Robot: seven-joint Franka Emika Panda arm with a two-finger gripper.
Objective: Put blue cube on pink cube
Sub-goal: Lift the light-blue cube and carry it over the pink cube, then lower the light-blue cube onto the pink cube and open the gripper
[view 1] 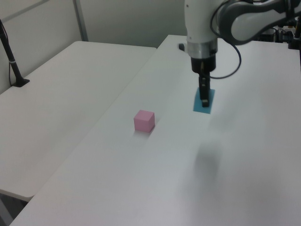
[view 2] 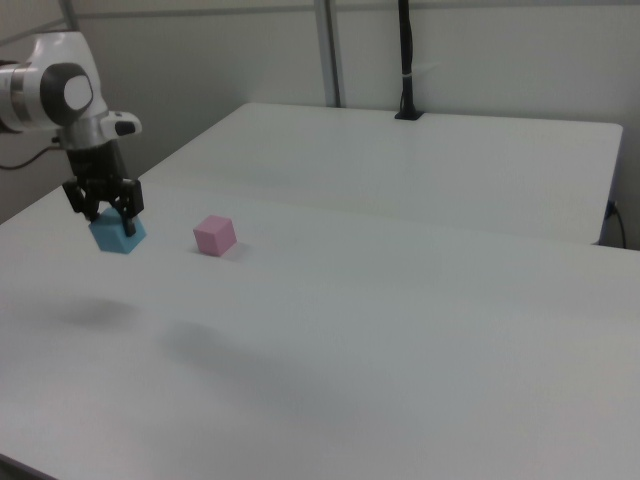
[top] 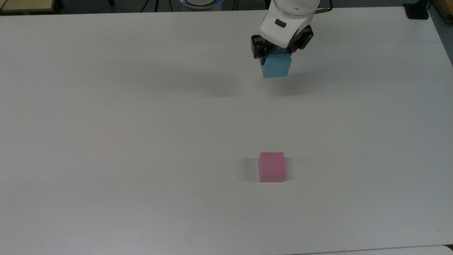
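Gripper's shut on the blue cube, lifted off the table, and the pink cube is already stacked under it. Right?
Not quite. The gripper is shut on the blue cube and it's lifted, but the pink cube sits alone on the table, well apart from it, as the top view shows.

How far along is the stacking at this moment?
Done: the gripper has grasped the blue cube and holds it clear of the table. In hand: carrying it. Left: moving over the pink cube, which sits bare on the table, and setting it down.
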